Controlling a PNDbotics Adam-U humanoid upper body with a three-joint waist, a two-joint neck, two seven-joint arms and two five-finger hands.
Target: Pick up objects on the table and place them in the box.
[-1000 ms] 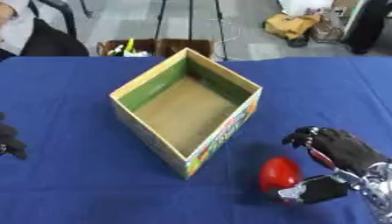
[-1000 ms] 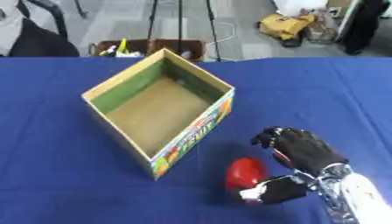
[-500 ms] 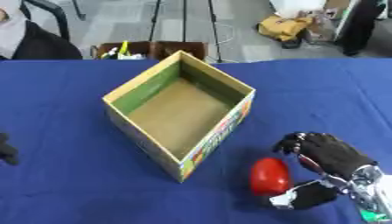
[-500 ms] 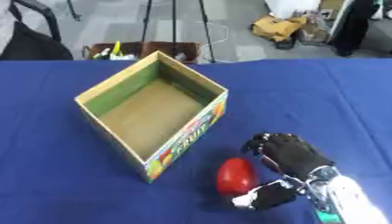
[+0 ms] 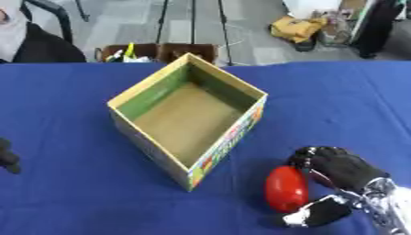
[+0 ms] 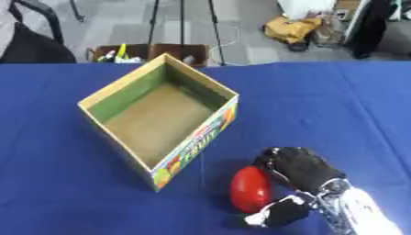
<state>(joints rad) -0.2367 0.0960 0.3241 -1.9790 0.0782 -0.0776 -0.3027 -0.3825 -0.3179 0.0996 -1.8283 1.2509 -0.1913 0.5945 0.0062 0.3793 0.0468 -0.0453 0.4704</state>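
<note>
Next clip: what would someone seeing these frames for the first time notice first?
Probably the open cardboard box, empty inside with green inner walls, sitting cornerwise in the middle of the blue table. Next, the shiny red object lying on the cloth near the box's front right side, with the right robot hand beside it, fingers and thumb flanking it. The left robot hand barely shows at the left edge.
</note>
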